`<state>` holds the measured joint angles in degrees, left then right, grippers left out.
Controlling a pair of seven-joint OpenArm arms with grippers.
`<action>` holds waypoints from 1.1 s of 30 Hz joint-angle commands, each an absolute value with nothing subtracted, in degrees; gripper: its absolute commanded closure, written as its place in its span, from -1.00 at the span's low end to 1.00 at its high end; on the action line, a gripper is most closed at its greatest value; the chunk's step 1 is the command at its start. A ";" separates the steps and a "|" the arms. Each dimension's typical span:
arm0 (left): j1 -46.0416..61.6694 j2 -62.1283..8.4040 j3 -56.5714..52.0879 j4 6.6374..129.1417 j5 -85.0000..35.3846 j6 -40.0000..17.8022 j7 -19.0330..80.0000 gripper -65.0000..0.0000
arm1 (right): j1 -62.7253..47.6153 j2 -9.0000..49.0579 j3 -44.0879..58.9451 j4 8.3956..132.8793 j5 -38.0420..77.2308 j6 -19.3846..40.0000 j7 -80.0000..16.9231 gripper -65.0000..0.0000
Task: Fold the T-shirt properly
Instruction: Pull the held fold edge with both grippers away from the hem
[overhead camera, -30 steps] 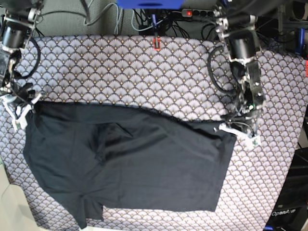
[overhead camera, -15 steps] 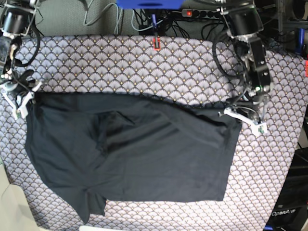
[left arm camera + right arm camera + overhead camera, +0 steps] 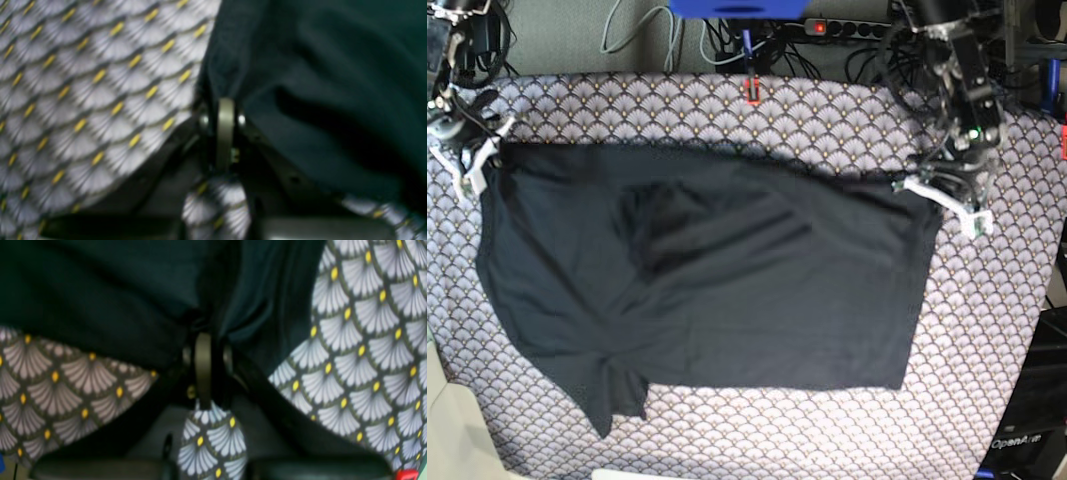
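T-shirt [image 3: 707, 280] held at both far corners

You are seeing it lying spread on the scallop-patterned table [image 3: 727, 115]. Left end effector [image 3: 942, 195] is clenching one corner; right end effector [image 3: 467, 160] is gripping the opposite corner.

- base: overhead, looks straight down on the whole counter [image 3: 727, 110], far out.
- left wrist: behind the left hand [image 3: 222, 100], very close, blurred.
- right wrist: same at the right hand [image 3: 203, 330].
- shared: T-shirt [image 3: 727, 280] corners and patterned cloth.
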<state>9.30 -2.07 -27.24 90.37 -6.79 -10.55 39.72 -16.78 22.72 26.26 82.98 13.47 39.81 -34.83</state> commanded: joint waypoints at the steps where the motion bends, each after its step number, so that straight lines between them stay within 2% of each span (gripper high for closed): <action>1: 9.27 -2.51 -27.21 92.00 -7.08 -10.59 38.46 1.00 | -17.36 23.78 27.21 83.82 13.93 40.00 -34.59 1.00; 8: 13.05 -2.59 -28.53 94.46 -7.08 -10.77 38.46 1.00 | -21.67 23.78 28.35 83.82 13.93 40.00 -30.64 1.00; 12: 13.93 -1.98 -31.25 94.73 -7.08 -15.78 38.46 1.00 | -24.04 22.46 29.41 83.82 13.85 40.00 -28.53 1.00; 17: 15.16 -1.89 -34.95 94.20 -6.99 -19.12 38.46 1.00 | -26.07 21.85 30.64 83.82 13.85 40.00 -26.95 1.00; 33: 18.51 -1.98 -34.95 94.37 -6.99 -19.56 38.37 1.00 | -30.37 19.30 32.48 83.82 13.85 40.00 -23.52 1.00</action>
<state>18.48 -1.28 -34.68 93.38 -7.35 -19.77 38.79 -29.52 18.76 32.25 83.64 15.29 39.77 -21.34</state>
